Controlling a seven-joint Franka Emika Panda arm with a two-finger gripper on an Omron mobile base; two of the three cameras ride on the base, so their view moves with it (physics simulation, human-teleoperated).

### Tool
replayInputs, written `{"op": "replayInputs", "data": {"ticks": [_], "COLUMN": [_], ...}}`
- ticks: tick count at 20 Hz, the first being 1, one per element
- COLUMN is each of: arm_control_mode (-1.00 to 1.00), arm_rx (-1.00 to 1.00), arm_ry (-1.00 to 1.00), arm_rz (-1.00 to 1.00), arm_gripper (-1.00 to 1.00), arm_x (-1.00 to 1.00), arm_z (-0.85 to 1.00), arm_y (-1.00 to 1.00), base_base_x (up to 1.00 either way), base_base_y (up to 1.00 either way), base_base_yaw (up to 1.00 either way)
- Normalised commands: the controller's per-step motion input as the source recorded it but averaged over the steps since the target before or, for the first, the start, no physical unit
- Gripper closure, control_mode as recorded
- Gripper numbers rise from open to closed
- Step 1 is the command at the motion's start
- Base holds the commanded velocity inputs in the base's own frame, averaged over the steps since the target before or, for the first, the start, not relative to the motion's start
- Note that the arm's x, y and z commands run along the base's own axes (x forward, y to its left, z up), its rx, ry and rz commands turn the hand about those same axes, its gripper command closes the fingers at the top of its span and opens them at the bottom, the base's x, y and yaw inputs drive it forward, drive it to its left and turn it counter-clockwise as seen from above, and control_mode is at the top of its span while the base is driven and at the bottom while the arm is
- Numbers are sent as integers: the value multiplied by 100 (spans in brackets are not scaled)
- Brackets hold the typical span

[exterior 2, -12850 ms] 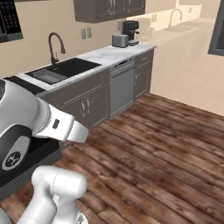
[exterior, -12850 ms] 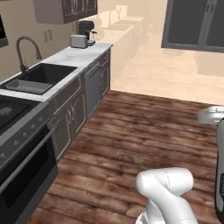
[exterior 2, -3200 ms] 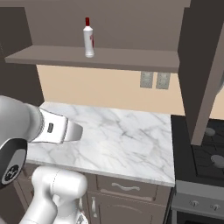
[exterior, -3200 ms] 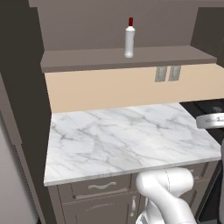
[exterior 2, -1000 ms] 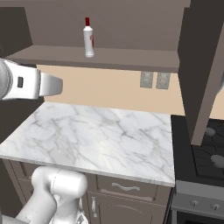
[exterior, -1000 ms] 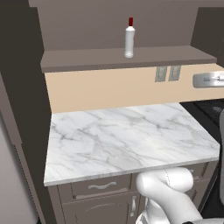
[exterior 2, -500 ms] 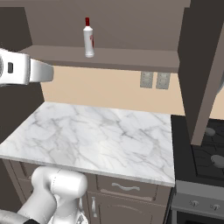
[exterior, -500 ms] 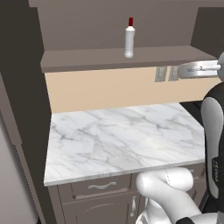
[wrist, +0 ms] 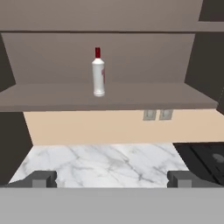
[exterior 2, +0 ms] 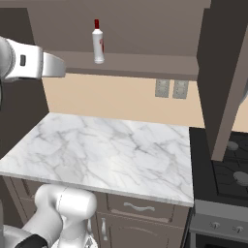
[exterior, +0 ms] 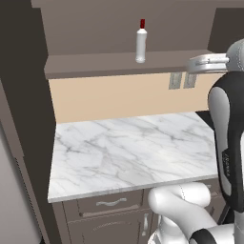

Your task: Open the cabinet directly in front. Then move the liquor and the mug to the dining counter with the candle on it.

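Cabinet stands open, so step one looks done. Liquor bottle stands upright mid-shelf, toward the front edge, above the marble worktop. Gripper jaws spread wide, empty, well short of the bottle. Left: grasp, carry; mug unlocated.

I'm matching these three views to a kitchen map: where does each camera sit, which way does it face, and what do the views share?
Left base view: behind the arm's left, facing forward and down at the marble worktop and the liquor on the cabinet shelf; arm at the right.
Right base view: behind its right, same worktop, stove alongside; arm at the left.
Hand view: on the hand, level with the shelf, facing the liquor; the open gripper at the bottom.
All three share the liquor, shelf, worktop and wall outlets.
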Motion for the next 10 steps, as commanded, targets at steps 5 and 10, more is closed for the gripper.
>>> {"op": "replayInputs", "data": {"ticks": [5, 10], "arm_control_mode": [-100, -100], "arm_rx": [0, 0], "arm_ry": [0, -4], "arm_rz": [0, 0], "arm_gripper": [-100, -100], "arm_x": [32, 18], "arm_z": [0, 0], "arm_y": [0, 1], "base_base_x": [0, 0], "base_base_y": [0, 0], "base_base_yaw": [0, 0]}}
